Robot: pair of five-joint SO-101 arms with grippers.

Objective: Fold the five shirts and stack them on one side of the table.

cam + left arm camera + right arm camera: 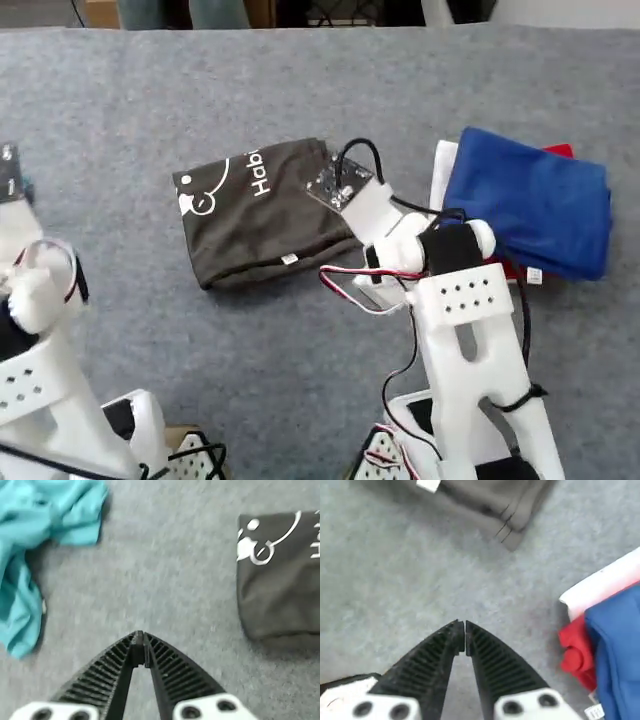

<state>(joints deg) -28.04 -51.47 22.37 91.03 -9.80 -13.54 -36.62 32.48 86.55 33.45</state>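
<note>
Pinched closed, empty — left tool (140, 641) and right tool (464, 631) are hovering. Folded, the black shirt (255, 215) is lying near the stack (525, 205)

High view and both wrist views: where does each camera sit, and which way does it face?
High view: fixed overhead, looking down on the table; left arm and right arm show.
Left wrist view: on the left arm, looking past the shut left claw at the teal shirt and dark shirt.
Right wrist view: on the right arm, past the shut right claw, at the dark shirt's corner and the stack.
Shared: all three show the dark shirt.
</note>
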